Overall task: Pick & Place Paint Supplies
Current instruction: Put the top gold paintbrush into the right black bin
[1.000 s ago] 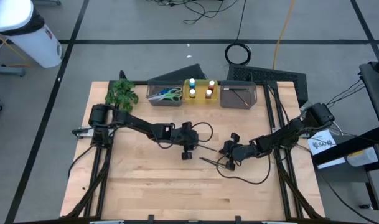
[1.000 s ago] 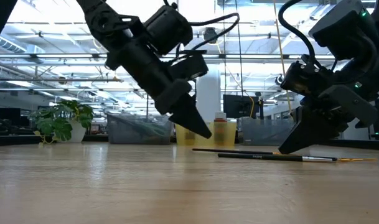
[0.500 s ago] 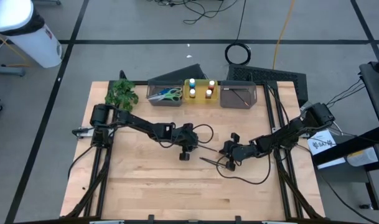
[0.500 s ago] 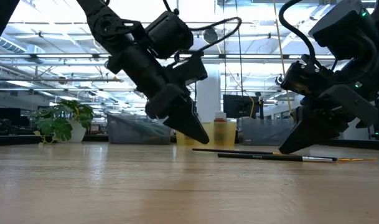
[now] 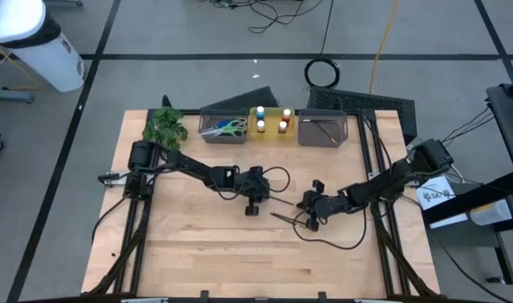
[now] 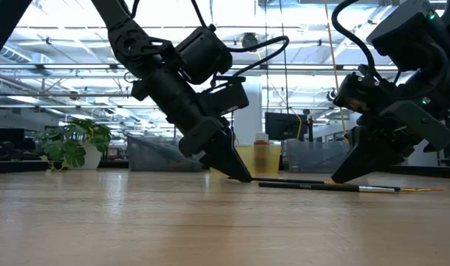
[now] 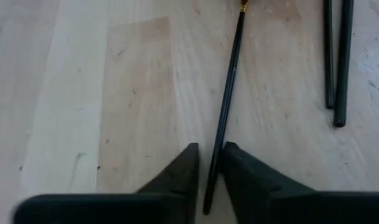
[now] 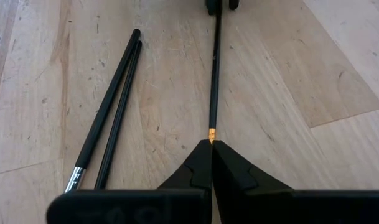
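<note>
At mid-desk (image 5: 189, 244), one thin brush (image 7: 225, 102) lay flat between the two arms. The left pincer (image 7: 206, 163) was down at its dark end, fingers narrowly parted astride the handle. The right pincer (image 8: 211, 155) was closed on the opposite, gold-banded end. Two more brushes (image 8: 108, 130) lay side by side just beside it.

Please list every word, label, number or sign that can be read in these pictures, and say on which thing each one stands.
None can be read.
White paper sheet beside the table's right edge, high view: dark print, too small to read.
Paintbrush lying on the table, low view: a faint pale mark on the handle, too blurred to read.
Paint bottles in the yellow bin: no readable label.
</note>
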{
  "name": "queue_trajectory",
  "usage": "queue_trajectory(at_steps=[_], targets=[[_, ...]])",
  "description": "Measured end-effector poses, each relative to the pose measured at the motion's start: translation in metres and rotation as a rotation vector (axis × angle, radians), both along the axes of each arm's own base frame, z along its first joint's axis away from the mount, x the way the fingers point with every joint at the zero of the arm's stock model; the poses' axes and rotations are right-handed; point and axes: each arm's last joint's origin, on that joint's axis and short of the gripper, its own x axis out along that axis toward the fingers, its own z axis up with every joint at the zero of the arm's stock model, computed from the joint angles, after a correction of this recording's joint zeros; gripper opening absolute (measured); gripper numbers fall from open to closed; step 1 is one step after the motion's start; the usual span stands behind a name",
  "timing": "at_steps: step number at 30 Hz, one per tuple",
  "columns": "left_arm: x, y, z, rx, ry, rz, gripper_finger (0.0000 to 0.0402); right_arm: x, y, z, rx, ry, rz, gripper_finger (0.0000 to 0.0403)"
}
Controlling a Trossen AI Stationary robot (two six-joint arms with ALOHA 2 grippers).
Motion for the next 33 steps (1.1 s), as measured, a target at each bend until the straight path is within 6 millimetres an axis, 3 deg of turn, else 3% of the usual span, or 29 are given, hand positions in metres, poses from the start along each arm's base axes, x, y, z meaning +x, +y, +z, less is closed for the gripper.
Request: queue_trajectory(at_steps=[4, 19, 33], targets=[[-0.002, 0.004, -0.002, -0.047, 0.027, 0.008, 0.0012, 0.0, 0.0, 0.0, -0.003, 0.001, 0.003, 0.0], [-0.003, 0.001, 0.003, -0.032, 0.017, 0.002, 0.0003, 0.005, 0.003, 0.005, -0.044, -0.083, 0.066, 0.0], [-0.004, 0.0, 0.022, -0.023, -0.035, -0.013, 0.0001, -0.004, 0.001, 0.035, -0.076, -0.131, 0.09, 0.0]])
